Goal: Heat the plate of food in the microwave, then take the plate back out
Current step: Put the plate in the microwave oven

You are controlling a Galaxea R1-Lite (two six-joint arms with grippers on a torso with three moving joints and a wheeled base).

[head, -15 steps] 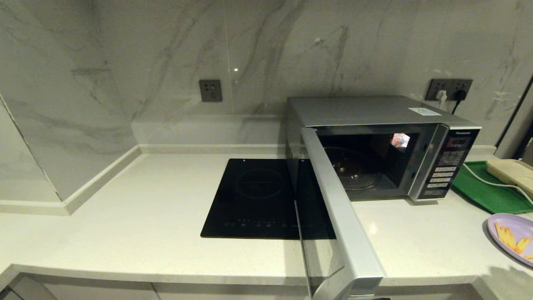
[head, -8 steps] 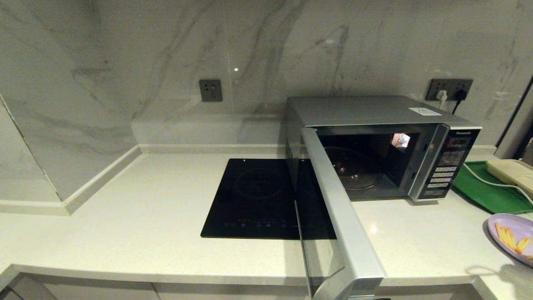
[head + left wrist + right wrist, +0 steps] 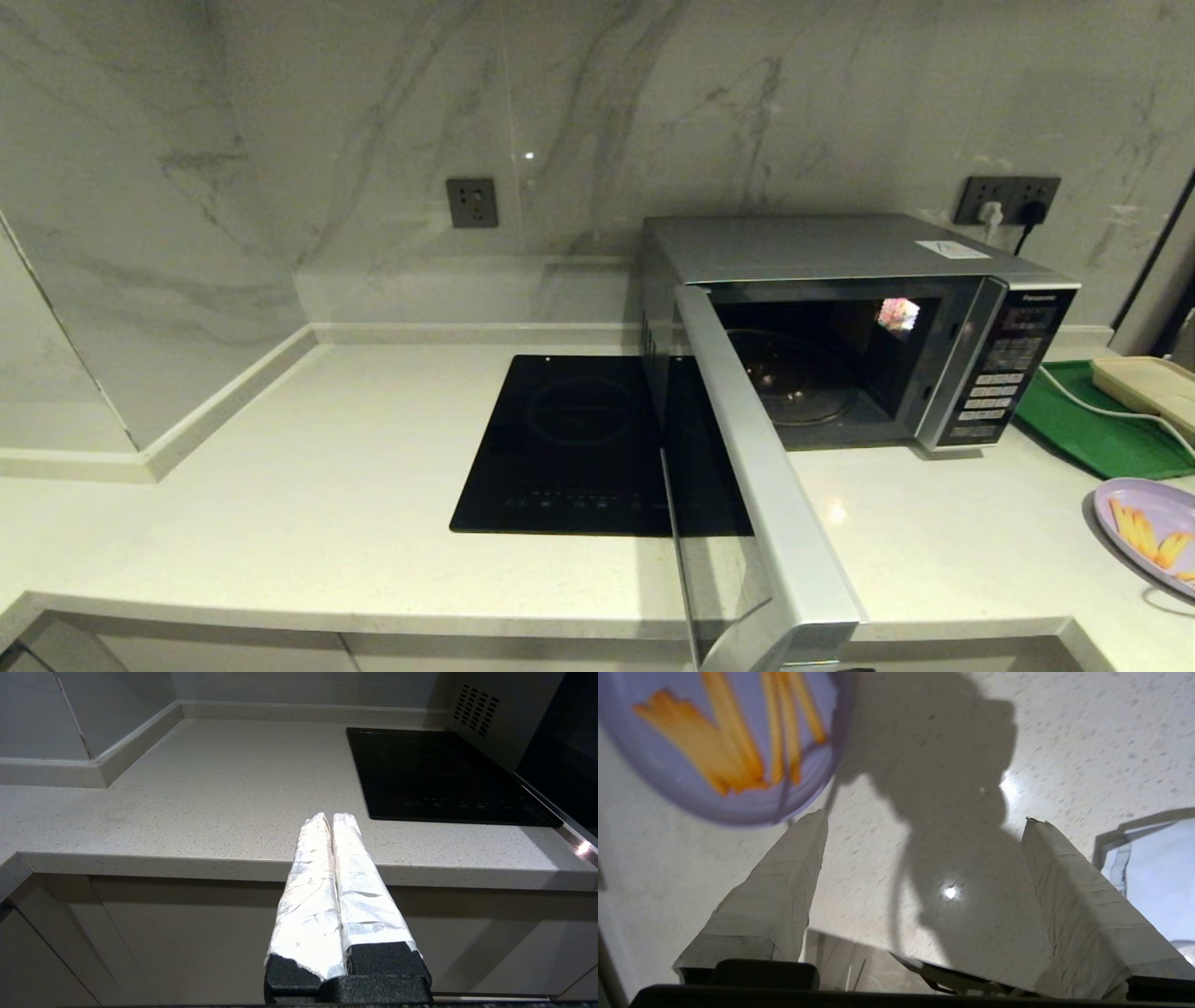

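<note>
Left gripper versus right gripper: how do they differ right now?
The left gripper is shut, fingers pressed together; the right gripper is open, fingers wide apart. The left one sits higher, facing out over the countertop edge, nothing near it; the right one hangs above the countertop beside the plate of food. Both hold nothing and wear pale wrapping.

Plate of food [image 3: 1153,534] sits right of the microwave [image 3: 854,327], apart.

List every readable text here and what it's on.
"Panasonic": top of the microwave's button panel.
Button labels and display on that panel: too small to read.
White sticker on the microwave's top: unreadable.
Cooktop control icons: too small to read.
</note>
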